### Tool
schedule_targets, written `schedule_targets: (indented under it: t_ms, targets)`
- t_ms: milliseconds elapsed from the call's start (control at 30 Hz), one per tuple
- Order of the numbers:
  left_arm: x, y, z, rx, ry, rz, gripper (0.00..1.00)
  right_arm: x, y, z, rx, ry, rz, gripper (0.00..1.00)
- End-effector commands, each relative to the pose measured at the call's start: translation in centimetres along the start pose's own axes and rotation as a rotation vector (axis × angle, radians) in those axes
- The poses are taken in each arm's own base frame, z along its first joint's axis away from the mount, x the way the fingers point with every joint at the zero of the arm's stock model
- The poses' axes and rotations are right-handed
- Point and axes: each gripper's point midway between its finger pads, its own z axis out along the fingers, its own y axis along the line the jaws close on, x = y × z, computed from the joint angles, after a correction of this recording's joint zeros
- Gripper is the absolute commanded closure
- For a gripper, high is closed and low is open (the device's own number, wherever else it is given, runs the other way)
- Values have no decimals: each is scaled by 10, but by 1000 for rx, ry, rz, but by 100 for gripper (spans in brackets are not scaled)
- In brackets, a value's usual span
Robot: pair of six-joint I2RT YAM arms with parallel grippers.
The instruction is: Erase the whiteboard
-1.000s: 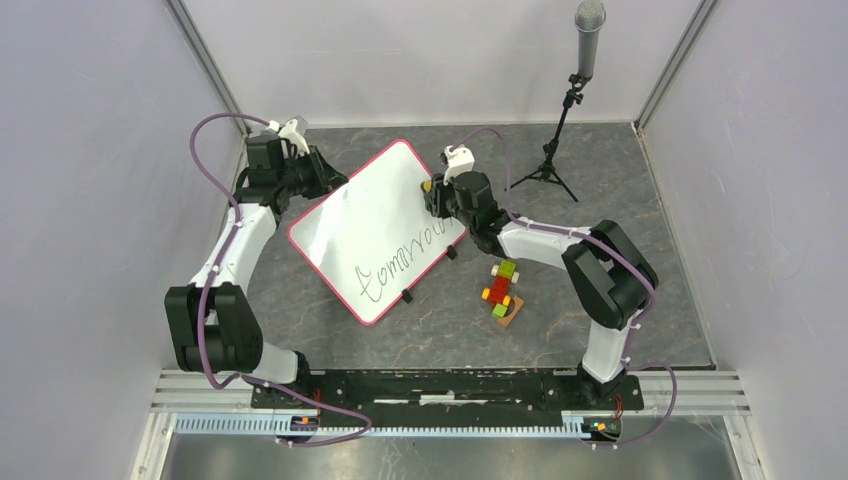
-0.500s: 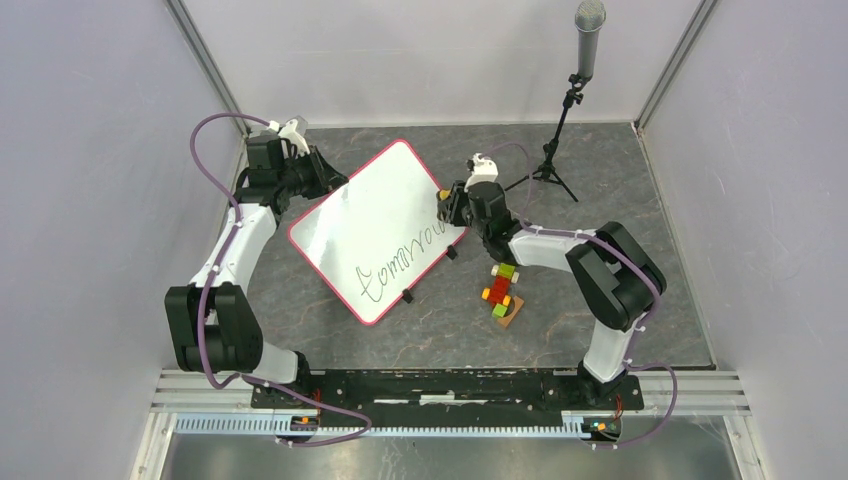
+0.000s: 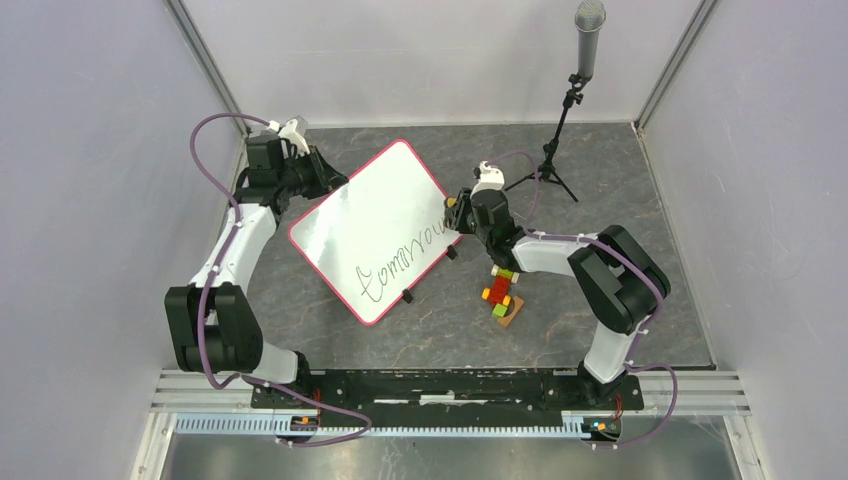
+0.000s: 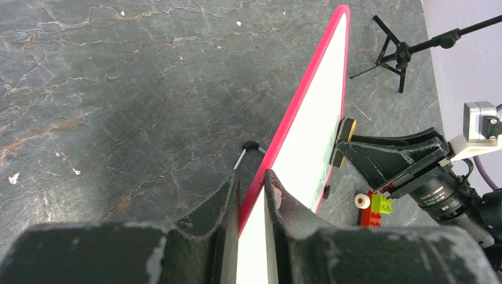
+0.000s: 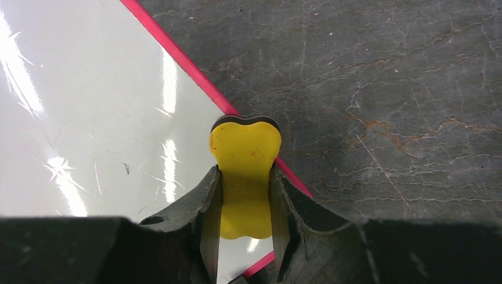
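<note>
The whiteboard (image 3: 375, 225), white with a red-pink rim, lies tilted on the dark floor and bears black handwriting in its lower half. My left gripper (image 3: 330, 180) is shut on the board's upper left edge; in the left wrist view its fingers (image 4: 251, 198) pinch the red rim (image 4: 308, 89). My right gripper (image 3: 455, 205) is shut on a small yellow eraser (image 5: 244, 171) with a black felt base. It sits at the board's right edge, over the rim (image 5: 177, 65). The whiteboard's surface (image 5: 89, 118) under the eraser is white with faint marks.
A microphone on a black tripod (image 3: 560, 130) stands at the back right. A stack of coloured toy bricks (image 3: 500, 290) lies on the floor just right of the board, under my right forearm. Grey walls enclose the floor on three sides.
My right gripper has moved with the eraser to the right and slightly toward me, from over the board's upper right area to its right edge. The left arm and board stay still.
</note>
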Motion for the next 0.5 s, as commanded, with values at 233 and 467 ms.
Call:
schedule_targets:
  t_ms: [233, 467]
  targets:
    - [82, 5, -3, -16, 276, -134, 75, 17, 105, -11, -175, 8, -171, 71]
    - [81, 5, -3, -18, 274, -133, 75, 15, 110, -17, -175, -18, -184, 71]
